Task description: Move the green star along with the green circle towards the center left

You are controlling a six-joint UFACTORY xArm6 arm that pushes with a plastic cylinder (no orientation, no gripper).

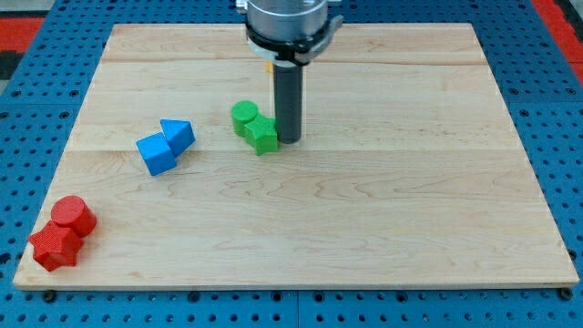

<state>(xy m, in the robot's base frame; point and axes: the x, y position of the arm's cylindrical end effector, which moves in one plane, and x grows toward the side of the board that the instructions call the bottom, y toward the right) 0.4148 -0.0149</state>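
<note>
Arm housing cut off at the view's top; only its grey collar and the dark rod show. A small orange-yellow object [269, 65] peeks from behind the rod just below the collar, mostly hidden, shape unreadable.

No jaws on this rig: the rod holds nothing. My tip [289, 140] is down on the pale wooden board [383, 210], just beside or touching the green star-shaped block [262, 135] on its right side; exact contact hard to tell.

The green round block [243, 116] touches the star, up and left of it. Both sit left of my tip, a little above board centre.

Further left of my tip: 2 blue blocks touching, a blue cube-like block [157, 153] and a blue wedge-like block [178, 134].

Far down-left of my tip, at the board's bottom-left corner: a red cylinder [72, 217] against a red star-shaped block [54, 247], close to the edge.

Bare wood lies between the green pair and the blue pair, and across the board's right half.
</note>
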